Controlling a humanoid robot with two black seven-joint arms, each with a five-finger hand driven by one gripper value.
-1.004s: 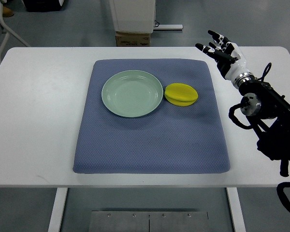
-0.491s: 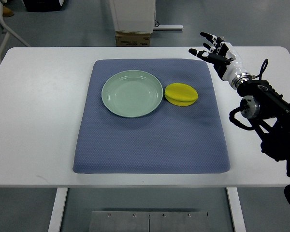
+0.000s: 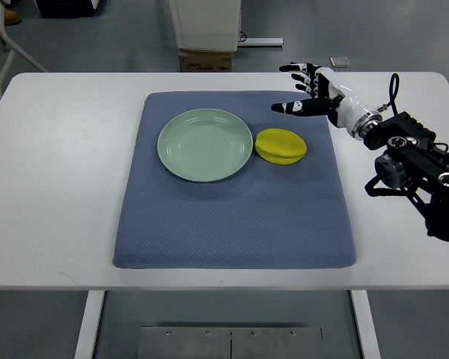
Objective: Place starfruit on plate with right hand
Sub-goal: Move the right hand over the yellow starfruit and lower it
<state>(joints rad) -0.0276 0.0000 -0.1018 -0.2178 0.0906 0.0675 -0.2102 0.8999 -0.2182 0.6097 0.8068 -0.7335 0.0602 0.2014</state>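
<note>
A yellow starfruit (image 3: 281, 146) lies on the blue mat (image 3: 236, 217), just right of a pale green plate (image 3: 205, 144) and nearly touching its rim. My right hand (image 3: 303, 90) hovers above the mat's far right corner, behind and slightly right of the starfruit, fingers spread and holding nothing. Its black arm (image 3: 415, 161) comes in from the right edge. The plate holds nothing.
The white table (image 3: 60, 187) carries the mat. Beyond the far edge stand a cardboard box (image 3: 206, 60) and a white cabinet base (image 3: 206, 22). A chair leg (image 3: 11, 52) shows at the top left.
My right hand has moved left and slightly nearer, from past the mat's right edge to over its far right corner, closing in on the starfruit. Plate and starfruit have not moved.
</note>
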